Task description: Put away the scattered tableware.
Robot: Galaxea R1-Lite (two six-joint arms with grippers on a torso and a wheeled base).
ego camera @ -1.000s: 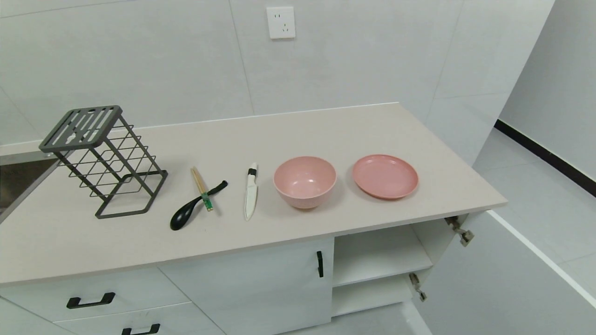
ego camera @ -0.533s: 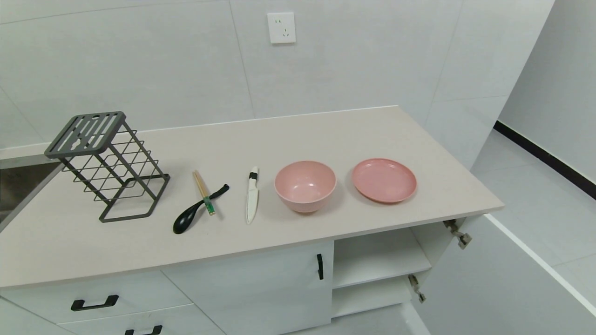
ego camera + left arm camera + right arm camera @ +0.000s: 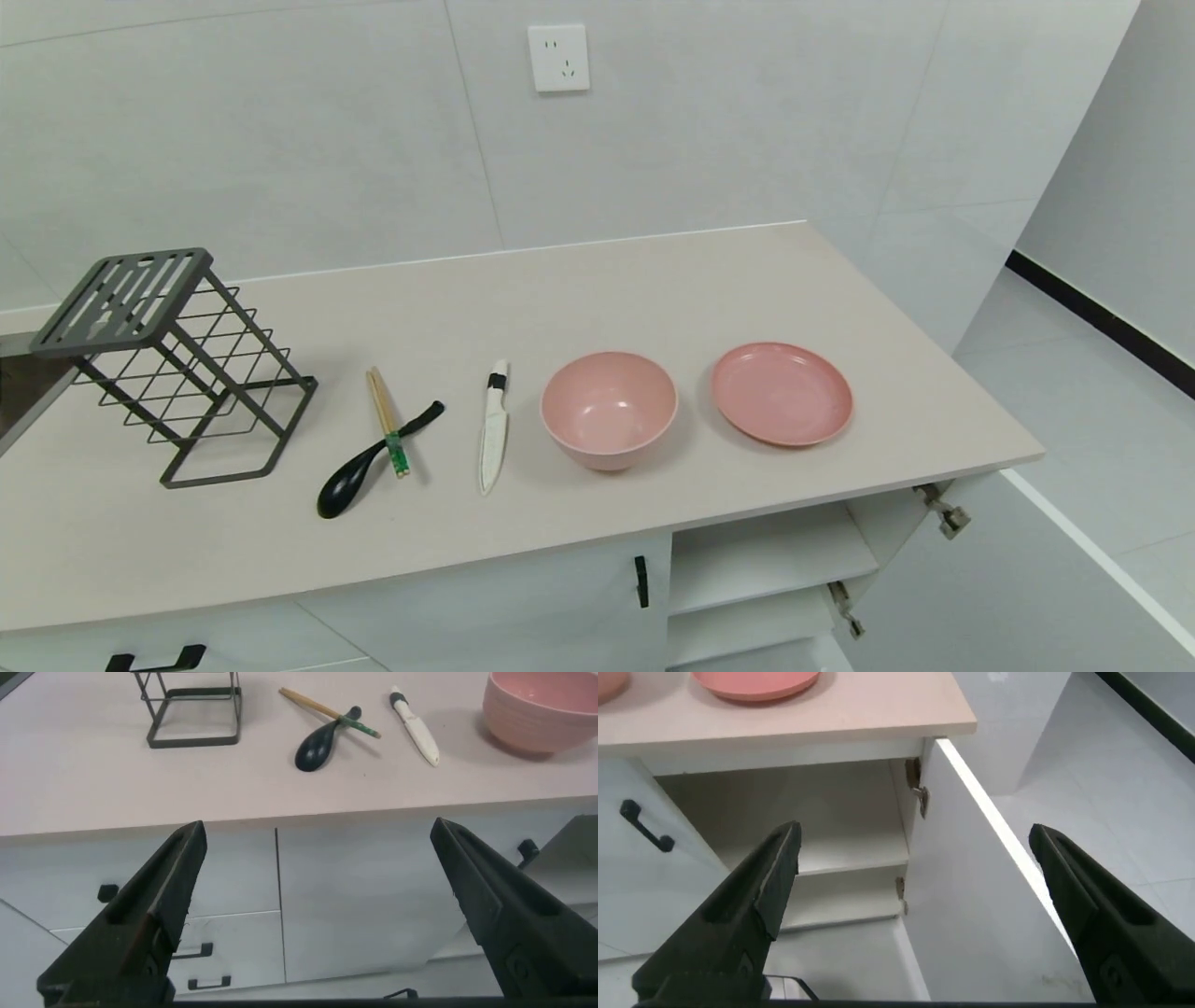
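On the beige counter (image 3: 653, 280) lie, from left to right, wooden chopsticks (image 3: 385, 418) crossed over a black spoon (image 3: 369, 462), a white knife (image 3: 492, 427), a pink bowl (image 3: 609, 409) and a pink plate (image 3: 781, 392). My left gripper (image 3: 318, 905) hangs open in front of the counter, below its front edge, facing the spoon (image 3: 318, 749), chopsticks (image 3: 322, 707), knife (image 3: 416, 730) and bowl (image 3: 542, 709). My right gripper (image 3: 915, 905) is open too, held before the open cabinet under the plate (image 3: 757, 683). Neither holds anything.
A dark wire rack (image 3: 173, 364) stands at the counter's left. Under the plate the cabinet is open, with white shelves (image 3: 766, 555) and its door (image 3: 990, 877) swung out to the right. A closed door with a black handle (image 3: 640, 581) sits beside it.
The whole head picture has shifted, so the camera moved closer. The tableware lies where it was on the counter.
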